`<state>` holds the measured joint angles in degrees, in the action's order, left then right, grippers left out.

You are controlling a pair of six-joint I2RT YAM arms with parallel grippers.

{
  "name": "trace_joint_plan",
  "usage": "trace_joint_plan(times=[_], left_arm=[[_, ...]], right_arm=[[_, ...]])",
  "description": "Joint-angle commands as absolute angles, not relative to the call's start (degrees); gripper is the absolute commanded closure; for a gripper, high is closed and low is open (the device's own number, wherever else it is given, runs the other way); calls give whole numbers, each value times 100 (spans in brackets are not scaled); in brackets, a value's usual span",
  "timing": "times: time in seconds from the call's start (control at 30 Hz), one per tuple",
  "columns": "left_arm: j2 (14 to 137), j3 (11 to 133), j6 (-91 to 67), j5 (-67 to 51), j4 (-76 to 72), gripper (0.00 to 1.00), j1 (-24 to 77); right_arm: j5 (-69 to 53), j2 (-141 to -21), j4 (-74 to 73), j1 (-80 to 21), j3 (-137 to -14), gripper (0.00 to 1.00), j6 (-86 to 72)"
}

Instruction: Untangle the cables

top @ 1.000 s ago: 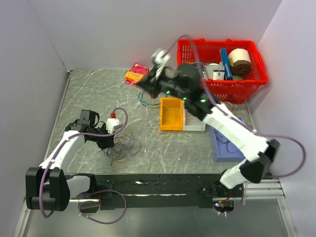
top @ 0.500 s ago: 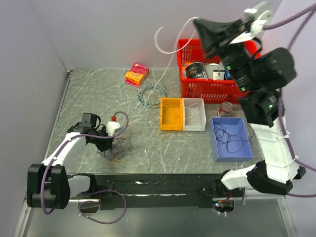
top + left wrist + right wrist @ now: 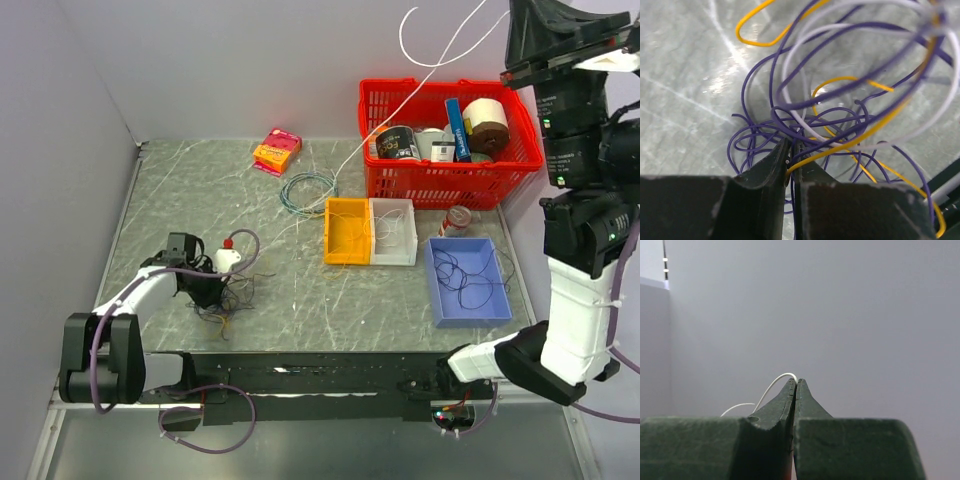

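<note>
The cables (image 3: 232, 300) lie in a tangled bunch at the table's left front. My left gripper (image 3: 205, 288) sits low on the bunch. In the left wrist view the left gripper (image 3: 791, 150) is shut on a yellow strand (image 3: 850, 145), with purple loops (image 3: 755, 145) and a white strand (image 3: 790, 95) around it. My right arm stands raised high at the far right. Its gripper (image 3: 796, 381) is shut on a thin white cable (image 3: 771, 385). This white cable (image 3: 401, 30) loops in the air and slants down toward the table's middle.
A red basket (image 3: 450, 182) of goods stands at the back right. An orange bin (image 3: 348, 232), a white bin (image 3: 395, 235) and a blue tray (image 3: 465, 318) holding a dark wire sit mid-right. A blue-green coil (image 3: 305, 190) and a pink-orange box (image 3: 277, 150) lie behind.
My right arm has swung from over the table's middle up to the high far right, drawing the white cable out into the air. The left gripper has stayed on the bunch.
</note>
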<state>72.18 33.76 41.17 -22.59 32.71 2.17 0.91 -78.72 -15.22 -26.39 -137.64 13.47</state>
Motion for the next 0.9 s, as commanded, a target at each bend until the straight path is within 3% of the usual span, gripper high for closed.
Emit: trace_joint_plan(times=[0.0,0.07,0.13,0.23,0.43,0.6,0.73,0.87], left_arm=[[7479,3313,4359,-1460,2866,85,9],[7532,3418,4394,-1336,2874,82,-202],[7471,3585,4368,-1441,3031,65,-228],[7113,4252,4377,-2370,3751,43,-229],[6521,5895,4710,-5165,4868,5,-211],[6671,6688,3855,-5932,4415,2,218],[6846,6548,2692,-5863,2729,11,781],[7171,6539,2696,-5441,2661,10,1299]], right_arm=[[142,-7691,-1345,-2575,-13703,100,1503],[36,-7682,-1397,-2566,-13571,100,1424],[-829,-7682,-1441,-2575,-13422,100,1292],[-2357,-7611,-1328,-2593,-12877,100,1170],[-3567,-7655,-792,-2602,-12051,100,633],[-3788,-7796,-738,-2716,-11848,100,431],[-3788,-7822,-791,-2725,-11865,100,422],[-3569,-7796,-852,-2725,-11918,100,369]])
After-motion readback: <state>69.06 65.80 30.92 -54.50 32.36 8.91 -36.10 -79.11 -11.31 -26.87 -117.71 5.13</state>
